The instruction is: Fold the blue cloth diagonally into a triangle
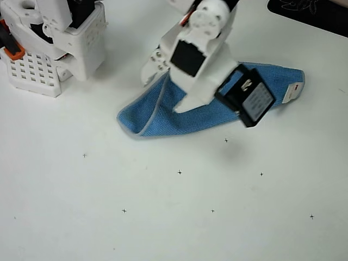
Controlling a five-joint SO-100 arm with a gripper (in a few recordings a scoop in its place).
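Observation:
The blue cloth (179, 117) lies partly doubled over on the white table, just above the middle of the overhead view. Its white tag (293, 90) sits at the right corner. A pale hem runs from the lower left fold up to the gripper (161, 74). The white arm reaches down from the top edge and covers the cloth's middle, with a black camera block (251, 101) on its right side. The gripper's fingers are open above the cloth, not holding it. The cloth under the arm is hidden.
A white perforated base with an orange part (49, 51) stands at the top left. A dark object (310, 13) lies at the top right corner. Small black cross marks (179, 172) dot the bare white table below the cloth.

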